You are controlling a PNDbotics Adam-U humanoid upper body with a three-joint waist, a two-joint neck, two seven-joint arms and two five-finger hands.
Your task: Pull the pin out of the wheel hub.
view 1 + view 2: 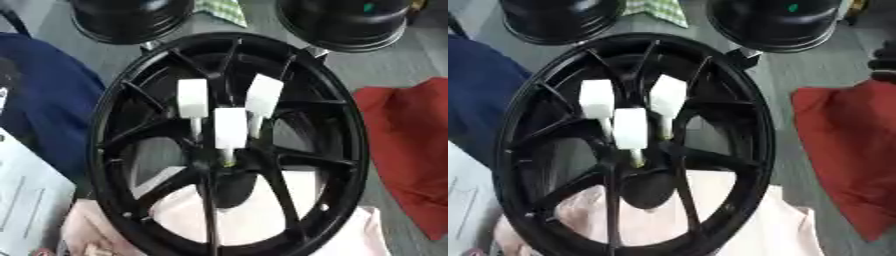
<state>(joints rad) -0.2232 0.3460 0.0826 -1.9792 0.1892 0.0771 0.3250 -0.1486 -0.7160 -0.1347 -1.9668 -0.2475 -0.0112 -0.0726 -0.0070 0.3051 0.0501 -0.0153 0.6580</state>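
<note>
A black spoked wheel hub (pixel 103 131) lies in the middle of the view, on a pale pink cloth (pixel 262 231). Three pins with white block heads stand in its centre: a left pin (pixel 192 98), a right pin (pixel 263 94) and a nearer middle pin (pixel 230 128) with a yellowish tip at its base. Nothing touches the pins. My left hand shows in neither view. At the right edge of the right eye view a black knobby part (pixel 884 60) pokes in, well away from the hub; it may be my right hand, with too little of it showing to judge.
Two black round objects (pixel 131 19) (pixel 346 22) stand behind the hub, with a green checked cloth (pixel 224 10) between them. A red cloth (pixel 411 145) lies on the right. On the left are a dark blue cloth (pixel 44 100) and a white sheet (pixel 22 200).
</note>
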